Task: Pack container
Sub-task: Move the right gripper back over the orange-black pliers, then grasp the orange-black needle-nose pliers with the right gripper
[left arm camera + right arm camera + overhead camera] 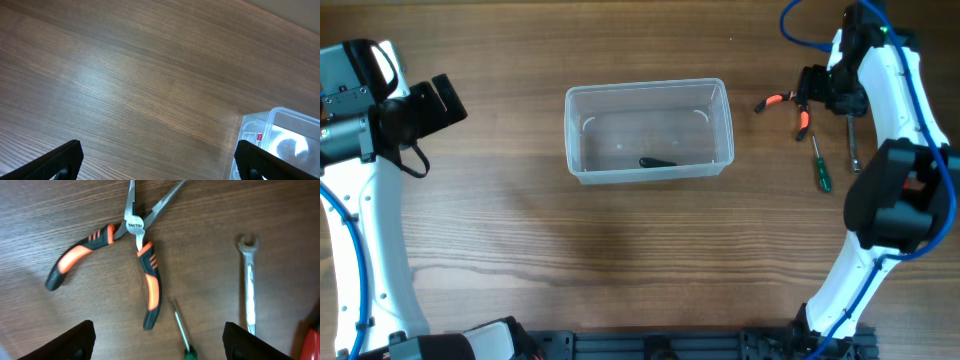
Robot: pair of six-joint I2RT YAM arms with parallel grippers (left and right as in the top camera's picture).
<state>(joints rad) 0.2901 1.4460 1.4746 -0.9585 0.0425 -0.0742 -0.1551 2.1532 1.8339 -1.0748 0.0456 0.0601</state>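
The clear plastic container stands at the table's middle with a small black tool lying in it. Its corner also shows in the left wrist view. My left gripper is open and empty, well left of the container, over bare wood. My right gripper is open and empty above the orange-and-black pliers, which lie spread open on the table. A green-handled screwdriver and a steel wrench lie beside the pliers.
The tools lie in a group on the wooden table to the right of the container. A red object shows at the right wrist view's lower right edge. The arm bases stand at the table's front edge.
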